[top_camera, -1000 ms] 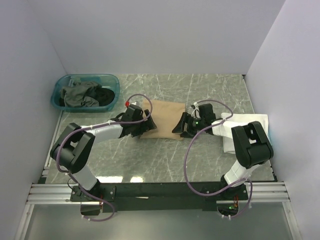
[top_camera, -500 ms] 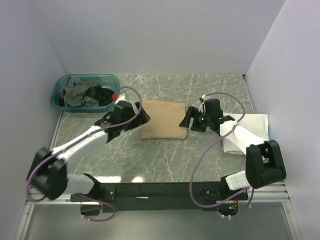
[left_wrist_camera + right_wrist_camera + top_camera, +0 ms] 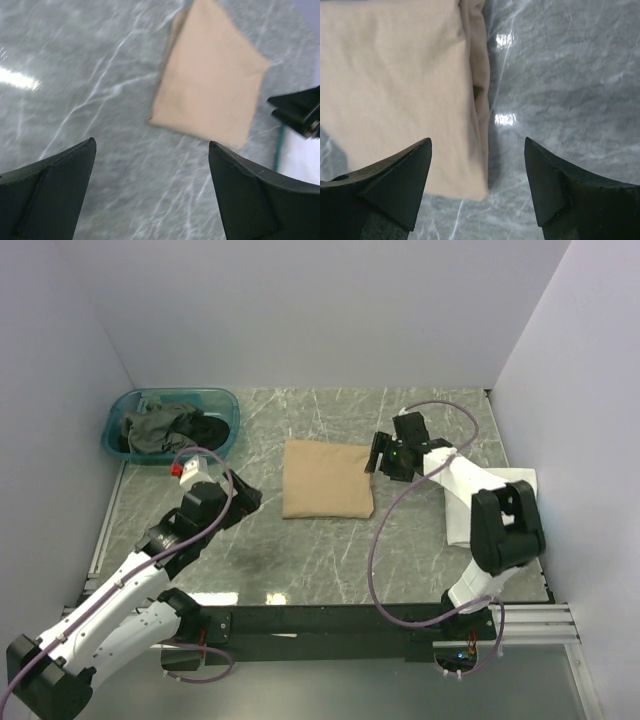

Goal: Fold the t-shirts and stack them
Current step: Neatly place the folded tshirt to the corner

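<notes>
The left tool (image 3: 243, 502) and right tool (image 3: 378, 455) stand spread, flanking the tan t-shirt (image 3: 327, 480).

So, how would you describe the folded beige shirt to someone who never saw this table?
Start at the grey marble table. Near its middle, between the teal tub at far left and the white t-shirt at right, lies the tan t-shirt. It alone is tan, a neat folded rectangle.

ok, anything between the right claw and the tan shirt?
Nothing visible. The right claw hangs open at the right edge of the folded tan shirt, with only the marble table showing beside it. The left claw is open too, off to the shirt's left and apart from it.
</notes>
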Controlling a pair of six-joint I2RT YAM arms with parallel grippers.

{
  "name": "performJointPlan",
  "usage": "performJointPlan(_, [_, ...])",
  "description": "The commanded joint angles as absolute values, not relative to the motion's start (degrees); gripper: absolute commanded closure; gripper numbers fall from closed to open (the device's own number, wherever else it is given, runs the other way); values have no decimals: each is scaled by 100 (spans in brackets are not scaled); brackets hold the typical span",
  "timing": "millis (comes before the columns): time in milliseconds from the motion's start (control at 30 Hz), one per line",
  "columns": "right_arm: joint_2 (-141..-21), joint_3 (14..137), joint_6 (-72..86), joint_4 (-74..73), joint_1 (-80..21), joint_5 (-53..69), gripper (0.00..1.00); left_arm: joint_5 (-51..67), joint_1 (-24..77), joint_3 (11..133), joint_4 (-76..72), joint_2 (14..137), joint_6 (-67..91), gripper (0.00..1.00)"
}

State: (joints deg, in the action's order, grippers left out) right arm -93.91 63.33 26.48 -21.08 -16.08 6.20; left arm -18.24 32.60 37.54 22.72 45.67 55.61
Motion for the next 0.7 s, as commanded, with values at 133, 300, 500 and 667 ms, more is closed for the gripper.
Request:
performJointPlan(133, [-10379,7083,2681,-2285,-1889,45,26,-1837,3278,3322,2856,3867,5888,1])
performJointPlan(300, [-10950,7268,2725,-2276,-2179,61,44,-1705,3278,3191,2830,3753,5871,0])
performJointPlan(500, [-11232,7295,2699,-2382,-2478,-132,64,-1854,3278,3226,3015,3736,5889,1])
performJointPlan(667, [-11215,7146,2488,-2364,-2637,-175,100,-1863,3278,3182,2979,3595,5871,1])
